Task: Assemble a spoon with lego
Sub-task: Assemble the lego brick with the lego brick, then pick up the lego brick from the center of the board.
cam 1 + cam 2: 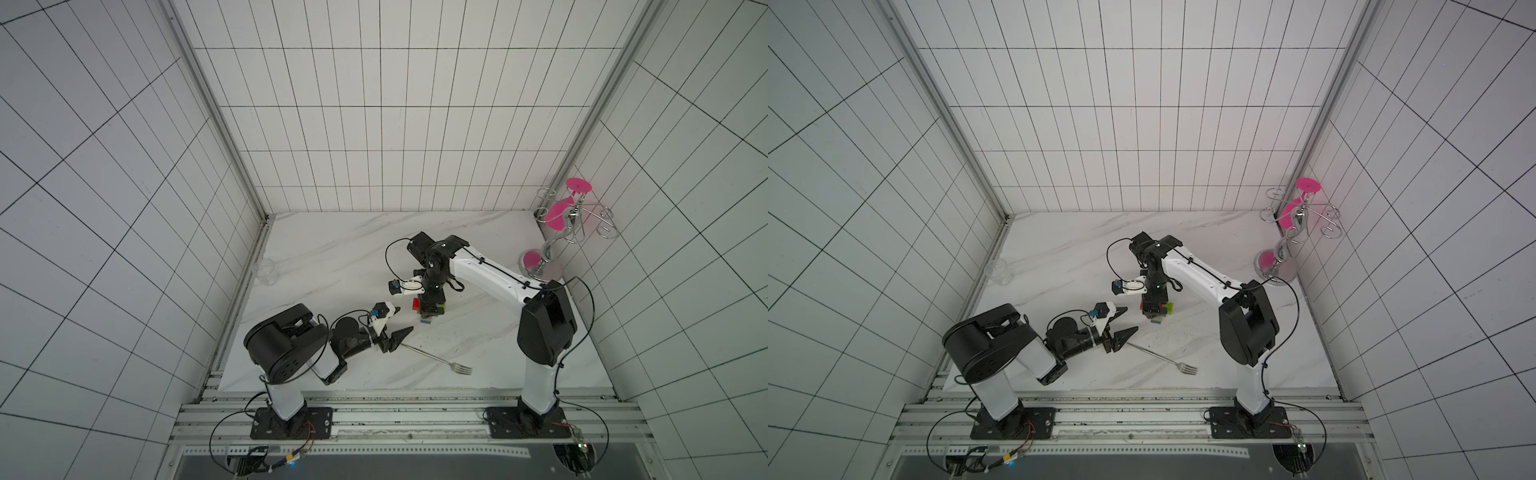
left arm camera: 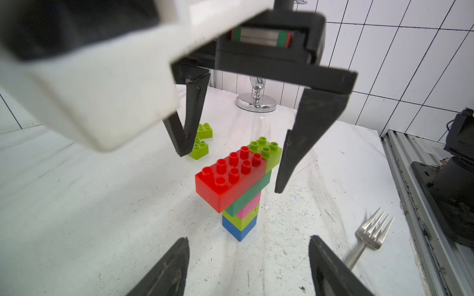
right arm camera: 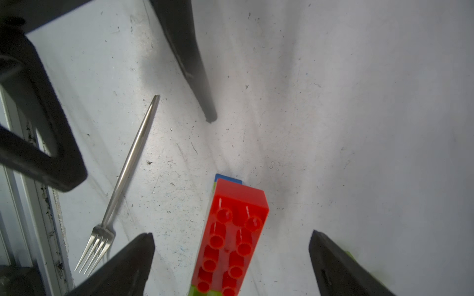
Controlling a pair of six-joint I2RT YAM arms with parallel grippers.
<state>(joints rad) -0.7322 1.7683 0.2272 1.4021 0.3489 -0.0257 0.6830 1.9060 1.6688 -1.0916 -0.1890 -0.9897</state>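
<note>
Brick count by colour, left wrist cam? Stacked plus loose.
red brick: 1
lime bricks: 4 (two stacked, two loose)
dark green brick: 1
pink brick: 1
blue brick: 1
Total: 8

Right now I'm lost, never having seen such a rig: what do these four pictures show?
Two robot arms, left arm and right arm, are bolted to a rail by a white table. Two pictures look down from overhead; two come from cameras on the wrists. On it stands a brick build, blue at the bottom, red and lime on top. The right arm's open jaws straddle its top; the left arm's jaws are open and empty. A fork, two loose lime bricks and a chrome stand are nearby.
</note>
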